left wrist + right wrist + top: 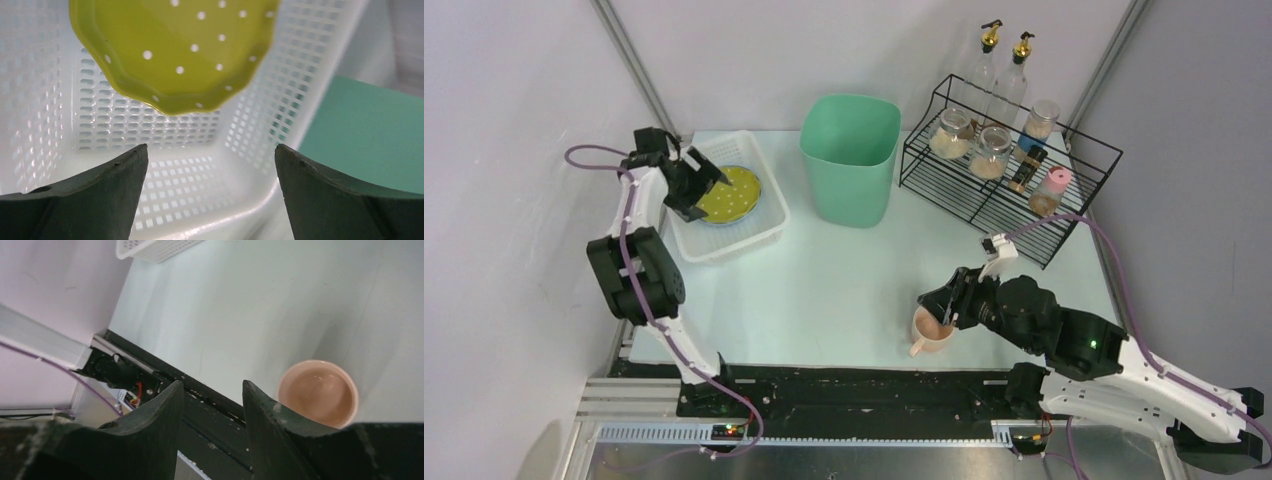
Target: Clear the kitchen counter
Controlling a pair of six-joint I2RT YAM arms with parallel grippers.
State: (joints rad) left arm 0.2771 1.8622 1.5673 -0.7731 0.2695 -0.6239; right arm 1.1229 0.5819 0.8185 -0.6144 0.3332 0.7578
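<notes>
The kitchen counter (pixel 844 280) is a pale mint-white tabletop. A pink mug (pixel 929 335) stands upright near its front edge. My right gripper (pixel 944 308) hovers well above the mug. In the right wrist view the right gripper (pixel 212 385) is open with nothing between the fingers, and the mug (pixel 317 392) lies just to the right of them, apart. A yellow-green dotted plate (pixel 730 193) lies in the white perforated basket (pixel 759 232) at the back left. My left gripper (pixel 702 182) is open and empty above the basket; in its wrist view (pixel 210 150) the plate (pixel 175 50) sits ahead of it.
A tall green bin (pixel 849 155) stands at the back centre, beside the basket. A black wire rack (pixel 1004 190) with jars and bottles stands at the back right. A black rail (pixel 854 385) runs along the counter's front edge, close to the mug.
</notes>
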